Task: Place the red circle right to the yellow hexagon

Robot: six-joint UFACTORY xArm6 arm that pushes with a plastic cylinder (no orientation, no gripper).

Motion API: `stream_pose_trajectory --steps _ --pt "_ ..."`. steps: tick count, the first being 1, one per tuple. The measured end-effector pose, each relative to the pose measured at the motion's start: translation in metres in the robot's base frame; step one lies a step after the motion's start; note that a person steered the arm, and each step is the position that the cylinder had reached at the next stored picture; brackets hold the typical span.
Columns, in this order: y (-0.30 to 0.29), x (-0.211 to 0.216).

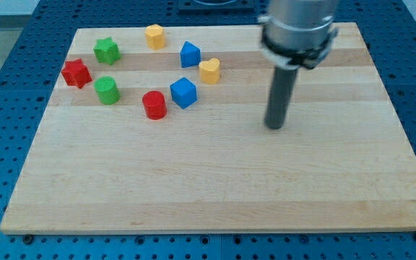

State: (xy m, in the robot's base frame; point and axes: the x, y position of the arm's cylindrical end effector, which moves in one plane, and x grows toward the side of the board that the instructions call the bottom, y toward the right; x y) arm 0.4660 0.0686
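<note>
My tip (274, 127) stands on the wooden board (215, 188), far to the right of all the blocks.

In the camera view, my arm has no pincer at all, only a dark rod, so nothing is held. The red circle (154, 105) sits near the view's left, just beside the blue cube (183, 92). The yellow hexagon (154, 35) is up near the view's top edge, well apart from the red circle. A blue block (190, 54) and a yellow heart (209, 70) lie between them and my tip. A green star (107, 50), a green circle (107, 90) and a red star (76, 73) are farther left. My tip touches no block.
</note>
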Motion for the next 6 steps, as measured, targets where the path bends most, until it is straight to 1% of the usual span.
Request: stream_pose_trajectory --steps 1,2,3,4,5,6 --pt "-0.052 0.023" --pt "-0.111 0.033" --pt "-0.163 0.032" --pt "-0.190 -0.009" --pt "-0.208 -0.041" --pt "-0.209 -0.041"
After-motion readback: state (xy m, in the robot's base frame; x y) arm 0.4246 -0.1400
